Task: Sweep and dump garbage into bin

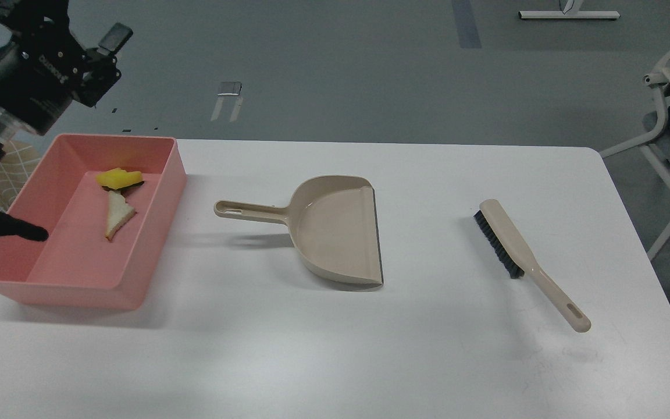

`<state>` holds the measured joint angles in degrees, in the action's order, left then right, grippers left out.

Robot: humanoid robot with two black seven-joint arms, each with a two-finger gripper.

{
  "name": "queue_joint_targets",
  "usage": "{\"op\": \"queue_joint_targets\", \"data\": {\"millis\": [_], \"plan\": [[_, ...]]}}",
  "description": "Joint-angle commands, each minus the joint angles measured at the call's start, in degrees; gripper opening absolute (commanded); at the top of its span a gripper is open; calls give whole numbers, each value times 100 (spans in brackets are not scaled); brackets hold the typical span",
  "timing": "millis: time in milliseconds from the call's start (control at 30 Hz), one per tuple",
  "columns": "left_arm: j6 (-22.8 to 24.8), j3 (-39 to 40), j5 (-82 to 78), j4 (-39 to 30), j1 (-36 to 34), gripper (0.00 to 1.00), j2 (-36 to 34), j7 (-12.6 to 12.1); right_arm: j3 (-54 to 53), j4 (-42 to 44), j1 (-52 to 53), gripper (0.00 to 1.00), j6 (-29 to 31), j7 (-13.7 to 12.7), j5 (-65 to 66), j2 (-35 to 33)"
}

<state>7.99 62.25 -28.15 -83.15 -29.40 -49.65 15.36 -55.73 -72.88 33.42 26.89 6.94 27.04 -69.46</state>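
Both pieces of garbage lie inside the pink bin [154, 192] at the left of the white table [370, 361]: the yellow spongy chunk [117, 177] sits toward the far end of its floor, and the pale wedge-like strip [117, 214] lies just in front of it, the two touching or nearly so. With the scraps in the tub and none visible on the tabletop, the dumping looks done, and the tools seem to be laid down for that reason. The beige dustpan [335, 230] rests flat near the middle of the table, well apart from the bin, handle pointing left toward it and its dark-edged lip facing right; its pan looks empty. The brush [515, 250] lies further right, apart from the dustpan, bristles toward the left and handle running toward the near right. The left gripper [99, 61] hangs above and behind the bin's far left corner, off the table, gripping nothing; its fingers are dark and seen at an angle, so I cannot tell whether they are spread or closed. The right gripper is out of view. Nothing stands between bin, dustpan and brush; a dark pointed part at the left edge overlaps the bin's near left wall, and I cannot tell what it is. A chair [669, 116] stands beyond the table's right corner.
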Motion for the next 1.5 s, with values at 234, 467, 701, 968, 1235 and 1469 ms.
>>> {"op": "queue_joint_targets", "data": {"millis": [234, 467, 701, 968, 1235, 1469], "plan": [[185, -520, 11, 2600, -2394, 98, 2019, -288, -1027, 1337, 1017, 98, -201, -61, -67, 1557], [483, -696, 20, 3980, -3010, 98, 3108, -288, -1027, 2504, 1685, 98, -843, -149, -67, 2935], [985, -714, 20, 4596, -2958, 98, 3619, -288, -1028, 3324, 1879, 98, -913, -88, -49, 3816], [1117, -714, 90, 5063, -2923, 98, 3954, -113, -1027, 3526, 1870, 99, -922, -61, -58, 4221], [854, -705, 98, 5072, -2949, 98, 3848, 28, -1045, 3465, 1878, 99, -948, -61, -32, 4344], [967, -600, 414, 5028, -2773, 98, 3840, 90, -1019, 3280, 1809, 100, -852, -105, -49, 4581]]}}
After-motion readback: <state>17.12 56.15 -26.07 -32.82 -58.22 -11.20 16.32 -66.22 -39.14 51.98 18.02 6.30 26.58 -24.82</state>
